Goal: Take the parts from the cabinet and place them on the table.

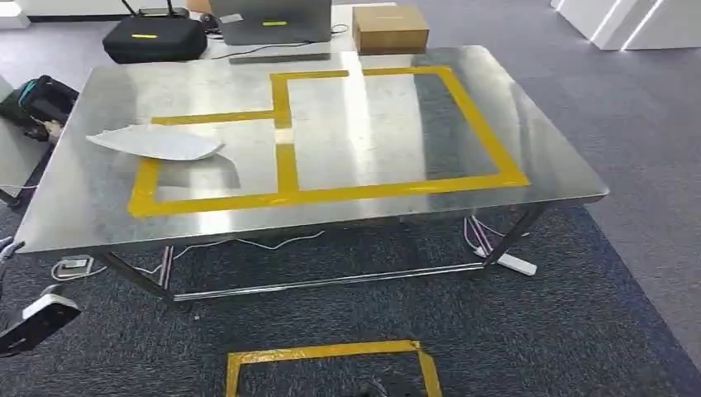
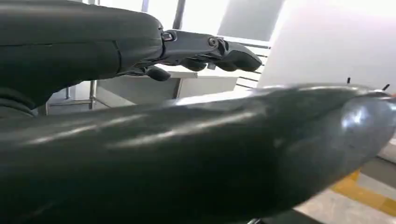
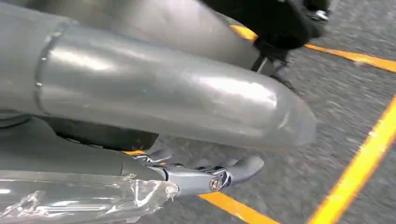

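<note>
Part (image 1: 157,142): pale grey, flat, curved, pointed ends, on steel table (image 1: 413,178).

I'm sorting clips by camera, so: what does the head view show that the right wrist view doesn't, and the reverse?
Head view alone: the steel table with yellow tape outlines, a white part lying on its left side, a cardboard box and a black case beyond it. Right wrist view alone: the right hand close up, open and holding nothing. Both share: dark carpet marked with yellow tape.
</note>
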### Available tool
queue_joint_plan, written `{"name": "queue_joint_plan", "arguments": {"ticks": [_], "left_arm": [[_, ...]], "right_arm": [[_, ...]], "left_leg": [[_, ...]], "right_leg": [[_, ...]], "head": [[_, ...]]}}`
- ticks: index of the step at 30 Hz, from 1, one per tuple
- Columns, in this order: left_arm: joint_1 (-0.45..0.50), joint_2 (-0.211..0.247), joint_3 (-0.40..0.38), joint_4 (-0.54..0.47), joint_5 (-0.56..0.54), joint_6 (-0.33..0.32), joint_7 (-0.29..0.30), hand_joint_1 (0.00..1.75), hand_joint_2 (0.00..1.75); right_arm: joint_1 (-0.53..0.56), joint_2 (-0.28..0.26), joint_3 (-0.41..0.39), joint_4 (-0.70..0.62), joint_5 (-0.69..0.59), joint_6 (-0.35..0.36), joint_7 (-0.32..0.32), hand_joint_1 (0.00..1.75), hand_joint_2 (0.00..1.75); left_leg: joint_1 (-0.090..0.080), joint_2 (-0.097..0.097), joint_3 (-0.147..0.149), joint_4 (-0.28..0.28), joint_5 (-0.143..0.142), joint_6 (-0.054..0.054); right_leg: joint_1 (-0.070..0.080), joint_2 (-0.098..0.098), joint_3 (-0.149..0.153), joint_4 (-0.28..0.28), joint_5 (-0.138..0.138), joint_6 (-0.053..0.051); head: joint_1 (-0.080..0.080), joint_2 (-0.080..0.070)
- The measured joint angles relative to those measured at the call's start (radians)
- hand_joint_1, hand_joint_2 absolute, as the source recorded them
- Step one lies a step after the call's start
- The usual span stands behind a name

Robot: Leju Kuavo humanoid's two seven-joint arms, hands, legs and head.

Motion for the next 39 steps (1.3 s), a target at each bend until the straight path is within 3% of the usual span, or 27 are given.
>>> {"name": "queue_joint_plan", "arguments": {"ticks": [1,3,5,7,9,11,12,13,14,16,18,19,21,22,23,24,26,27,28,29,31,32,33,35,37,38,39], "left_arm": [[0.000,0.000,0.002,0.000,0.000,0.000,0.000,0.00,0.00],[-0.001,0.003,0.008,0.000,0.000,-0.001,0.000,0.00,0.00],[-0.006,0.006,0.010,0.001,0.000,-0.007,0.000,0.00,0.00],[-0.006,0.006,0.008,0.006,0.000,-0.012,0.000,0.00,0.00],[-0.006,0.011,0.008,0.014,0.000,-0.017,0.000,0.00,0.00],[-0.010,0.014,0.008,0.020,0.000,-0.017,-0.002,0.00,0.00],[-0.010,0.014,0.007,0.023,0.000,-0.017,-0.004,0.00,0.00],[-0.010,0.014,0.007,0.028,0.000,-0.018,-0.004,0.00,0.00],[-0.010,0.014,0.007,0.031,0.000,-0.018,-0.005,0.00,0.00],[-0.012,0.018,0.007,0.034,0.001,-0.017,-0.008,0.00,0.00],[-0.020,0.019,0.007,0.036,0.002,-0.017,-0.010,0.00,0.00],[-0.020,0.019,0.006,0.038,0.004,-0.017,-0.011,0.00,0.00],[-0.019,0.021,0.006,0.042,0.004,-0.017,-0.012,0.00,0.00],[-0.019,0.021,0.006,0.045,0.004,-0.017,-0.012,0.00,0.00],[-0.023,0.021,0.006,0.046,0.004,-0.017,-0.013,0.00,0.00],[-0.024,0.021,0.006,0.047,0.004,-0.017,-0.013,0.00,0.00],[-0.023,0.022,0.006,0.049,0.004,-0.017,-0.013,0.00,0.00],[-0.023,0.022,0.006,0.051,0.004,-0.017,-0.013,0.00,0.00],[-0.023,0.022,0.006,0.053,0.004,-0.017,-0.013,0.00,0.00],[-0.023,0.022,0.006,0.055,0.004,-0.017,-0.013,0.00,0.00],[-0.024,0.022,0.006,0.057,0.004,-0.017,-0.013,0.00,0.00],[-0.026,0.023,0.006,0.058,0.004,-0.017,-0.013,0.00,0.00],[-0.026,0.024,0.007,0.058,0.004,-0.016,-0.014,0.00,0.00],[-0.031,0.024,0.006,0.060,0.004,-0.017,-0.015,0.00,0.00],[-0.028,0.024,0.005,0.061,0.004,-0.017,-0.016,0.00,0.00],[-0.025,0.024,0.005,0.063,0.004,-0.017,-0.016,0.00,0.00],[-0.024,0.025,0.005,0.066,0.004,-0.017,-0.016,0.00,0.00]], "right_arm": [[0.000,0.000,0.000,0.000,0.005,-0.001,0.000,0.00,0.00],[-0.004,0.000,0.000,0.000,0.027,-0.004,0.003,0.00,0.00],[-0.005,-0.002,0.000,0.000,0.075,-0.007,0.016,0.00,0.00],[0.001,-0.011,0.000,0.000,0.119,-0.011,0.028,0.00,0.00],[0.003,-0.024,0.000,0.000,0.133,-0.013,0.034,0.00,0.00],[0.003,-0.035,0.000,0.000,0.137,-0.019,0.035,0.00,0.00],[0.004,-0.040,0.000,0.001,0.139,-0.025,0.036,0.00,0.00],[0.006,-0.047,0.000,0.001,0.142,-0.029,0.038,0.00,0.00],[0.008,-0.053,0.000,0.001,0.147,-0.033,0.042,0.00,0.00],[0.009,-0.065,0.000,0.001,0.151,-0.038,0.044,0.00,0.00],[0.008,-0.080,0.000,0.002,0.151,-0.042,0.045,0.00,0.00],[0.009,-0.085,0.000,0.003,0.150,-0.044,0.045,0.00,0.00],[0.011,-0.093,0.000,0.004,0.150,-0.045,0.045,0.00,0.00],[0.013,-0.098,0.000,0.005,0.150,-0.045,0.045,0.00,0.00],[0.013,-0.100,0.000,0.005,0.150,-0.045,0.045,0.00,0.00],[0.015,-0.100,0.000,0.005,0.150,-0.044,0.046,0.00,0.00],[0.015,-0.102,0.000,0.005,0.150,-0.045,0.046,0.00,0.00],[0.015,-0.102,0.000,0.005,0.150,-0.045,0.046,0.00,0.00],[0.015,-0.103,0.000,0.005,0.150,-0.045,0.046,0.00,0.00],[0.016,-0.103,0.000,0.005,0.151,-0.045,0.046,0.00,0.00],[0.015,-0.103,0.000,0.005,0.161,-0.045,0.050,0.00,0.00],[0.013,-0.103,0.000,0.005,0.172,-0.045,0.054,0.00,0.00],[0.010,-0.103,0.000,0.005,0.179,-0.045,0.055,0.00,0.00],[0.010,-0.103,0.000,0.005,0.186,-0.045,0.055,0.00,0.00],[0.012,-0.103,0.000,0.005,0.187,-0.045,0.057,0.00,0.00],[0.011,-0.104,0.000,0.005,0.187,-0.045,0.057,0.00,0.00],[0.011,-0.105,0.000,0.005,0.186,-0.045,0.057,0.00,0.00]], "left_leg": [[0.000,-0.001,-0.016,0.001,0.014,-0.003],[-0.004,-0.001,-0.031,0.010,0.031,-0.012],[0.002,0.001,-0.033,0.004,0.058,-0.021],[0.007,-0.001,-0.042,0.004,0.063,-0.033],[0.008,-0.001,-0.070,0.075,-0.053,-0.042],[0.009,-0.001,-0.114,0.241,-0.163,-0.049],[0.009,-0.001,-0.124,0.310,-0.178,-0.050],[0.010,-0.001,-0.118,0.336,-0.162,-0.051],[0.010,-0.001,-0.090,0.323,-0.125,-0.051],[0.014,-0.001,0.014,0.194,-0.070,-0.053],[0.016,-0.002,0.146,0.012,-0.125,-0.056],[0.012,-0.008,0.141,0.011,-0.128,-0.036],[0.007,-0.008,0.129,0.015,-0.120,-0.025],[0.010,-0.005,0.117,0.010,-0.107,-0.010],[0.011,-0.001,0.105,0.010,-0.096,-0.001],[0.010,-0.002,0.091,0.010,-0.082,0.007],[0.008,-0.002,0.057,0.012,-0.053,0.010],[0.006,-0.001,0.038,0.012,-0.039,0.010],[0.005,-0.001,0.020,0.013,-0.025,0.008],[0.004,-0.001,0.003,0.013,-0.012,0.007],[0.003,-0.001,-0.030,0.013,0.015,0.001],[0.003,-0.003,-0.039,0.016,0.029,-0.003],[0.001,-0.003,-0.050,0.018,0.038,-0.009],[0.007,-0.002,-0.050,0.013,0.063,-0.019],[0.013,-0.003,-0.056,0.005,0.088,-0.035],[0.017,-0.004,-0.064,0.010,0.066,-0.038],[0.015,-0.004,-0.082,0.047,-0.004,-0.043]], "right_leg": [[0.000,0.000,0.071,-0.091,0.011,-0.004],[0.001,0.002,0.225,-0.302,-0.058,-0.007],[0.009,0.004,0.206,-0.302,-0.054,-0.013],[0.006,-0.001,0.189,-0.303,-0.030,-0.037],[0.006,-0.003,0.165,-0.302,-0.004,-0.054],[0.006,-0.003,0.131,-0.300,0.028,-0.056],[0.006,-0.004,0.112,-0.299,0.042,-0.053],[0.006,-0.004,0.094,-0.297,0.053,-0.052],[0.006,-0.006,0.074,-0.293,0.065,-0.050],[0.003,-0.006,0.037,-0.283,0.086,-0.044],[0.008,-0.004,0.013,-0.267,0.099,-0.034],[0.009,-0.005,0.012,-0.266,0.110,-0.028],[0.004,-0.004,0.008,-0.267,0.127,-0.017],[0.004,-0.003,0.004,-0.267,0.137,-0.010],[0.000,-0.002,-0.007,-0.253,0.103,-0.005],[0.000,-0.002,-0.031,-0.207,0.036,0.000],[-0.003,-0.002,-0.072,-0.048,-0.080,0.008],[-0.004,-0.002,-0.086,0.028,-0.107,0.011],[-0.005,-0.002,-0.082,0.067,-0.098,0.011],[-0.005,-0.002,-0.057,0.061,-0.063,0.011],[-0.006,-0.002,0.042,-0.050,0.001,0.006],[-0.006,-0.001,0.124,-0.156,-0.007,0.002],[-0.002,0.001,0.204,-0.265,-0.059,0.000],[0.006,0.006,0.192,-0.290,-0.053,-0.010],[0.011,0.004,0.177,-0.288,-0.032,-0.033],[0.006,-0.001,0.165,-0.290,-0.018,-0.044],[0.006,-0.001,0.147,-0.290,-0.002,-0.055]], "head": [[0.000,0.000],[0.002,0.000],[0.004,0.000],[0.000,0.000],[-0.007,0.000],[-0.008,0.000],[-0.008,0.000],[-0.008,0.000],[-0.008,0.000],[-0.007,0.000],[-0.009,0.000],[-0.001,0.000],[-0.001,0.000],[-0.004,0.000],[-0.003,0.000],[0.000,0.000],[0.000,0.000],[0.000,0.000],[-0.001,0.000],[0.000,0.000],[-0.001,0.000],[0.000,0.000],[0.002,0.000],[0.000,0.000],[0.001,0.000],[-0.003,0.000],[-0.006,0.000]]}}
